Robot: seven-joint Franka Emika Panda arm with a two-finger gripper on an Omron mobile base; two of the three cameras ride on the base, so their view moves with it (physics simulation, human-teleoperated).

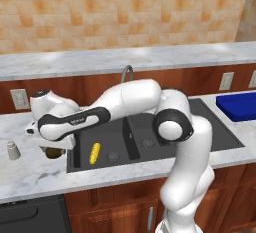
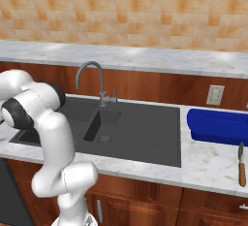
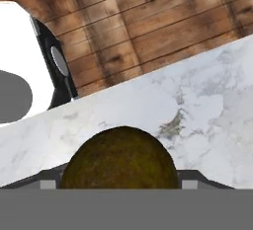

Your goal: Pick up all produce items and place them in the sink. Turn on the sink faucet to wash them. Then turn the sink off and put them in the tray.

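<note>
The round olive-brown fruit (image 3: 118,157) is held in the air above the marble counter left of the sink (image 1: 215,132), and my gripper (image 3: 118,184) is shut on it, one fingertip against each side. From the left base, the hand covers most of the fruit (image 1: 51,153). The yellow corn cob (image 1: 94,153) lies in the sink's left basin near the drain. The grey gooseneck faucet (image 2: 91,68) rises behind the sink (image 2: 145,137). The blue tray (image 2: 218,123) sits on the counter to the sink's right.
A small grey-white shaker (image 1: 13,150) stands on the counter left of my hand. A wooden-handled tool (image 2: 241,166) lies in front of the tray. The counter's front edge runs close to the fruit in the hand view.
</note>
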